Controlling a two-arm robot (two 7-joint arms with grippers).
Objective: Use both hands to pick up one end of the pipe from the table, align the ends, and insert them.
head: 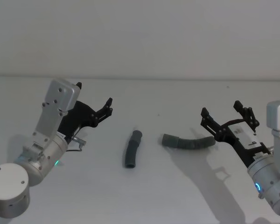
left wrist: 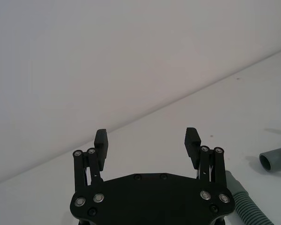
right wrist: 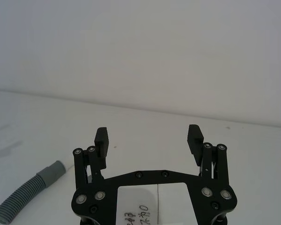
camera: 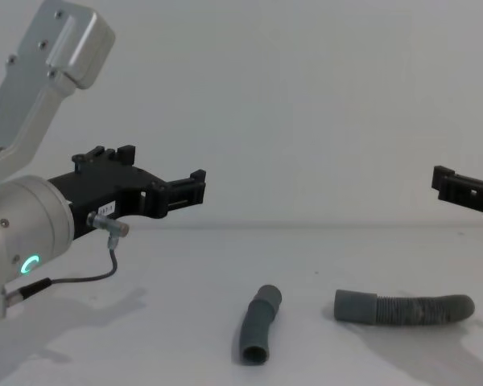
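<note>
Short pipe piece [head: 132, 149]: flat on table [head: 140, 196], centre, long axis near-to-far, cuff [head: 137, 135] at far end; left gripper [head: 106, 108] nearer. Longer piece [head: 186, 142]: crosswise, cuff toward the short one; right gripper [head: 220, 108] above its outer end. Both grippers empty, fingers spread, raised. Far cuff's mouth hidden

Diffuse, even light, fairly bright. Soft, faint shadows on table [head: 107, 196], near side of long pipe [camera: 410, 310] and right arm [head: 270, 182]. Ring light [camera: 32, 262] on left arm [camera: 24, 233] glows green.

table [head: 144, 196] — white, matte | short pipe [head: 132, 149] mid | long pipe [head: 189, 142] just right, apart
</note>
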